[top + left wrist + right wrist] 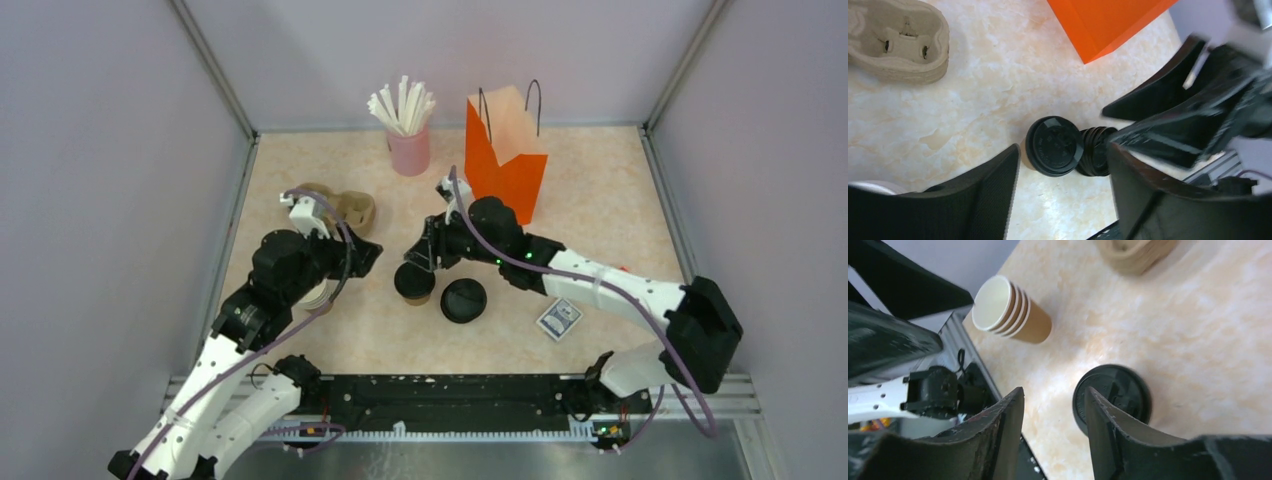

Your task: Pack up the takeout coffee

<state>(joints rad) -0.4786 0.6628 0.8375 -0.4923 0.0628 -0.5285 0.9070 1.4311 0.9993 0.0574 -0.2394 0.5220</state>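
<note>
My left end effector (1063, 155) gapes wide and empty, facing the small brown kraft cup with black sip lid (414, 282), which stands on the surface (600, 200). My right end effector (1054, 392), narrowly parted and empty, sits just beside it. I judge we are at the approach: grasp next, then lift it into the tall orange paper bag (505, 150).

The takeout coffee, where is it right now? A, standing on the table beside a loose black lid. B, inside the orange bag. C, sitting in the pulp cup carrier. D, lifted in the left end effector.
A: the takeout coffee stands upright on the table, close beside the loose black lid, in front of the orange bag and not in it.
</note>
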